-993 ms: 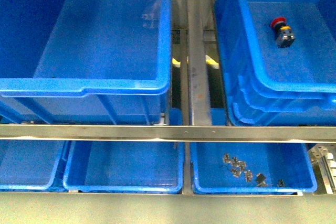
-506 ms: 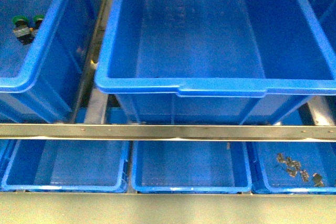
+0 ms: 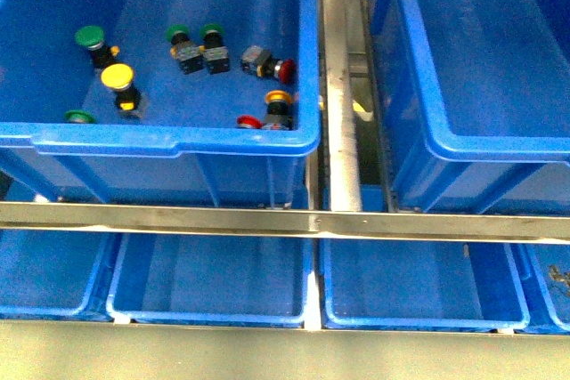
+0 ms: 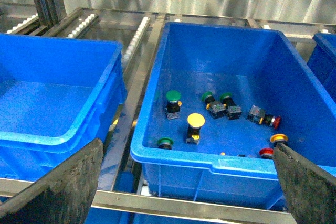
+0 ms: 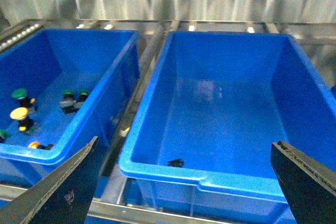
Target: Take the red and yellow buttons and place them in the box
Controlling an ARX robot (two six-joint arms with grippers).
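Blue plastic source crate (image 3: 178, 141) on the left holds the yellow-capped push button (image 3: 117, 77) and red-capped push button (image 3: 285, 69), among others. Right of it, the deep blue plastic box (image 3: 499, 149) shows none: nothing delivered yet, I judge. Left gripper (image 4: 187, 146) and right gripper (image 5: 185, 142) gape empty.

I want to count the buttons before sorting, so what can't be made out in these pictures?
Front view: a red button and a green button, bodies hidden behind the left crate's near rim.
Right wrist view: a small dark item on the right crate's floor, too small to identify.
Front view: small metal bits in a shallow tray, cut off by the right edge.
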